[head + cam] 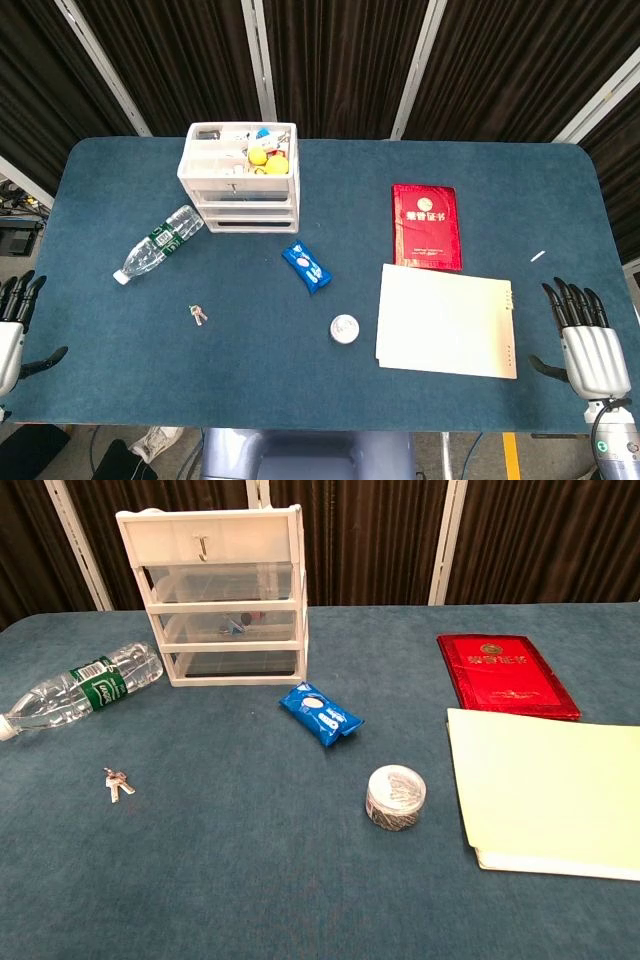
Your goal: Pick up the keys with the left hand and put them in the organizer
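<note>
A small bunch of keys [198,315] lies flat on the blue table, left of centre; the chest view shows the keys [117,783] near its left edge. The white drawer organizer [240,176] stands at the back, its open top tray holding small yellow and blue items; in the chest view the organizer [222,595] faces me with its drawers pushed in. My left hand [14,322] hovers at the table's left edge, fingers spread and empty, well left of the keys. At the right edge my right hand [588,342] is held open and empty. Neither hand shows in the chest view.
A plastic water bottle [158,243] lies on its side left of the organizer. A blue snack packet [306,267], a round tin [344,329], a red booklet [427,226] and a cream folder [446,321] lie from the middle to the right.
</note>
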